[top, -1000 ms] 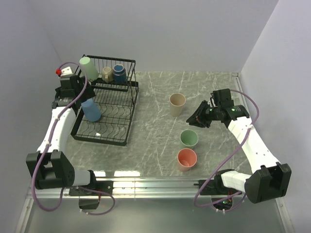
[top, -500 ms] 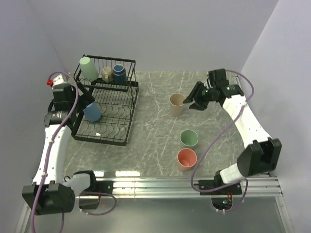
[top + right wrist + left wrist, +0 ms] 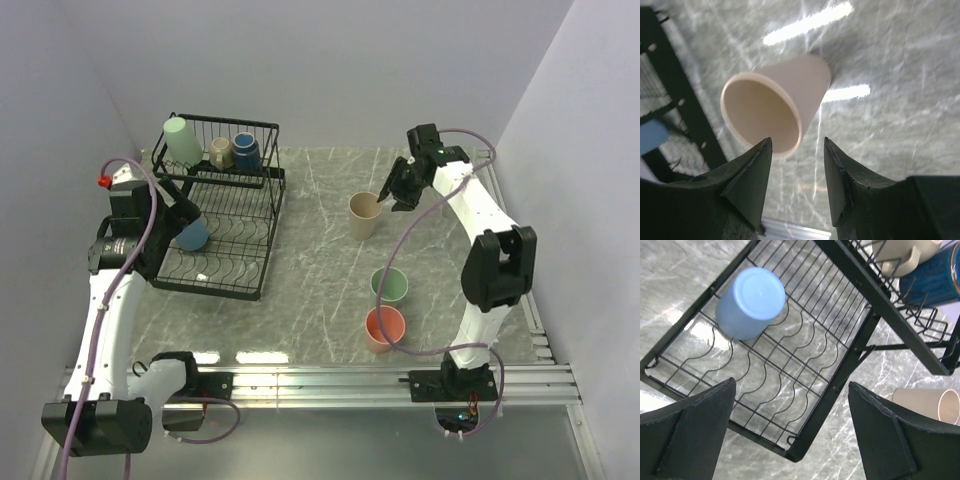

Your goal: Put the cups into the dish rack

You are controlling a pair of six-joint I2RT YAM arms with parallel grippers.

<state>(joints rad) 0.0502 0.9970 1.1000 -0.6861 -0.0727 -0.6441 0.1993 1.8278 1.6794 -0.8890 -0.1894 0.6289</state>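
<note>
a grey marbled surface [image 3: 320, 270] sat between plain pale walls, with the black wire dish rack [image 3: 205, 288] at its left. four cups were in the rack already: a pale green cup [image 3: 182, 140], a small beige mug [image 3: 221, 152] and a dark-blue cup [image 3: 246, 152] in the raised basket tier, and a light blue cup [image 3: 190, 232] lying bottom-up on the curved slots of the lower tier. three cups were left on the surface, all upright and apart from each other: a beige cup [image 3: 364, 215] nearest the rack, then a green cup [image 3: 389, 286] and a salmon cup [image 3: 384, 327] closer to the arms. the left hand [image 3: 791, 385] hung above the lower tier with its fingers spread wide and nothing between them, the blue cup lying free below. the right hand [image 3: 797, 145] was at the beige cup's far right side, its fingers parted and lined up with the cup's rim, not closed on anything; whether a fingertip touched the rim could not be told. the step in hand looked like the pickup of the beige cup. the next move would call for one finger to go inside the rim and the other outside the wall before closing, gently, since a light tapered cup could tip or slide, then a carry over to a free spot in the rack.
</note>
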